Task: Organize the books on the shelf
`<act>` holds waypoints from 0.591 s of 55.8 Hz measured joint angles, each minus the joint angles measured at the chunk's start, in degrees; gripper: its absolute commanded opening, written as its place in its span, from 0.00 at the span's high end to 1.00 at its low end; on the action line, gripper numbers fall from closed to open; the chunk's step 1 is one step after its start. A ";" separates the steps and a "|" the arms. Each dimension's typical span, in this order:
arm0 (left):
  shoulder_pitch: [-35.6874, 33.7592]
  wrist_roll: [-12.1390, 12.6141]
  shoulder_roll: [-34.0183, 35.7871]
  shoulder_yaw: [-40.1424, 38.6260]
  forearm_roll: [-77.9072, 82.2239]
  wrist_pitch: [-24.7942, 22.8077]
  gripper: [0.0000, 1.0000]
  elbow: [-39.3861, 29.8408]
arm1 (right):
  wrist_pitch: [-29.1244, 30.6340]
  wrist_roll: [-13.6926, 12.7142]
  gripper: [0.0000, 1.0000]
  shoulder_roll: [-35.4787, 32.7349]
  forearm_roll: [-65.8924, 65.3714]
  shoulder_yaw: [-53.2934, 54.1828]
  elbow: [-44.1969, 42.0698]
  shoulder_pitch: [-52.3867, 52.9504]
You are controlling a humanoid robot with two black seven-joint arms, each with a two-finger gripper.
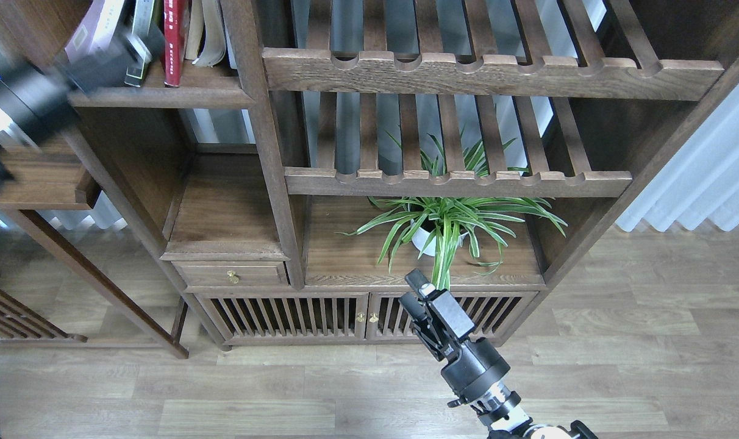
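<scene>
Books (162,42) stand upright on the shelf (180,94) at upper left of frame: red one (174,42), pale ones beside it. Left gripper (122,58) is motion-blurred right in front of them, can't tell if it's open or gripping anything. Right gripper (419,292) at lower centre, fingers slightly apart, empty, just below the plant (449,222).

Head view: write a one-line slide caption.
Left gripper reaches the books on the shelf; right gripper hangs idle.
</scene>
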 measured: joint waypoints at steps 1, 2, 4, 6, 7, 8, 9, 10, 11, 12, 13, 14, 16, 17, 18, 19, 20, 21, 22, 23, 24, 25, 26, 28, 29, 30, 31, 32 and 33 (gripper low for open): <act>0.88 0.00 -0.63 -0.01 0.02 0.00 0.03 -0.07 | 0.00 0.00 0.01 0.00 0.00 0.02 -0.03 0.00; 2.01 0.00 -1.40 -0.04 0.04 0.00 0.03 -0.12 | 0.00 0.02 0.01 0.00 0.01 0.06 -0.06 0.00; 3.81 0.00 -2.51 -0.04 0.08 0.00 0.03 -0.15 | 0.00 0.03 0.01 0.00 0.01 0.10 -0.09 0.01; 5.46 0.00 -3.36 -0.10 0.09 0.00 0.03 -0.22 | 0.00 0.06 0.01 0.00 0.04 0.15 -0.16 0.01; 6.31 0.00 -3.75 -0.10 0.11 0.00 0.03 -0.22 | 0.00 0.07 0.01 0.00 0.06 0.17 -0.17 0.01; 6.89 0.00 -4.00 -0.11 0.11 0.00 0.03 -0.22 | 0.00 0.08 0.01 0.00 0.09 0.18 -0.19 0.01; 7.43 0.00 -4.24 -0.12 0.11 0.00 0.03 -0.22 | 0.00 0.08 0.01 0.00 0.10 0.19 -0.21 0.01; 7.95 0.00 -4.46 -0.16 0.11 0.00 0.03 -0.22 | 0.00 0.08 0.01 0.00 0.12 0.19 -0.22 0.01; 8.60 -0.01 -4.74 -0.21 0.12 0.00 0.03 -0.22 | 0.00 0.08 0.01 0.00 0.14 0.19 -0.22 0.01; 9.04 -0.01 -4.93 -0.23 0.12 0.00 0.03 -0.22 | 0.00 0.08 0.01 0.00 0.15 0.19 -0.23 0.01; 9.58 -0.01 -5.15 -0.25 0.12 0.00 0.03 -0.17 | 0.00 0.08 0.01 0.00 0.16 0.19 -0.24 0.01; 10.00 -0.02 -5.30 -0.31 0.12 0.00 0.03 -0.11 | 0.00 0.08 0.01 0.00 0.16 0.19 -0.26 0.01; 11.04 -0.03 -5.66 -0.46 0.12 0.00 0.03 0.10 | 0.00 0.09 0.01 0.00 0.17 0.18 -0.27 0.01; 11.52 -0.03 -5.82 -0.51 0.12 0.00 0.03 0.21 | 0.00 0.09 0.01 0.00 0.17 0.16 -0.29 0.01; 12.34 -0.03 -6.10 -0.60 0.12 0.00 0.02 0.40 | 0.00 0.09 0.01 0.00 0.18 0.16 -0.30 0.01; 12.83 -0.03 -6.27 -0.63 0.11 0.00 0.02 0.52 | 0.00 0.09 0.01 0.00 0.18 0.15 -0.31 0.01; 13.50 -0.03 -6.50 -0.68 0.11 0.00 0.02 0.70 | 0.00 0.09 0.01 0.00 0.18 0.14 -0.32 0.01; 14.06 -0.03 -6.69 -0.74 0.10 0.00 0.02 0.87 | 0.00 0.09 0.01 0.00 0.19 0.13 -0.32 0.01; 14.80 -0.03 -6.94 -0.82 0.08 0.00 0.02 1.13 | 0.00 0.09 0.01 0.00 0.19 0.13 -0.32 0.01; 15.36 -0.03 -7.13 -0.86 0.06 0.00 0.02 1.32 | 0.00 0.10 0.01 0.00 0.19 0.13 -0.32 0.01; 15.91 -0.03 -7.32 -0.92 0.05 0.00 0.02 1.50 | 0.00 0.10 0.01 0.00 0.19 0.13 -0.33 0.01; 16.45 -0.03 -7.52 -1.01 0.03 0.00 0.02 1.67 | 0.00 0.10 0.01 0.00 0.19 0.13 -0.33 0.00; 17.11 -0.03 -7.81 -1.15 0.01 0.00 0.02 1.88 | 0.00 0.10 0.01 0.00 0.19 0.12 -0.35 0.01; 18.08 -0.03 -8.33 -1.35 0.00 0.00 0.02 2.20 | 0.00 0.10 0.01 0.00 0.19 0.12 -0.38 0.00; 18.51 -0.03 -8.66 -1.45 -0.01 0.00 0.02 2.37 | 0.00 0.10 0.01 0.00 0.19 0.12 -0.39 -0.01; 18.78 -0.03 -8.91 -1.53 -0.03 0.00 0.02 2.50 | 0.00 0.10 0.01 0.00 0.19 0.12 -0.39 -0.02; 19.07 -0.03 -9.26 -1.64 -0.06 0.00 0.02 2.68 | 0.00 0.10 0.01 0.01 0.19 0.12 -0.39 -0.03; 19.26 -0.03 -9.52 -1.72 -0.09 0.00 0.02 2.81 | 0.00 0.09 0.01 0.00 0.19 0.11 -0.40 -0.04; 19.41 -0.03 -9.77 -1.82 -0.14 0.00 0.02 2.94 | 0.00 0.09 0.01 0.00 0.19 0.11 -0.42 -0.05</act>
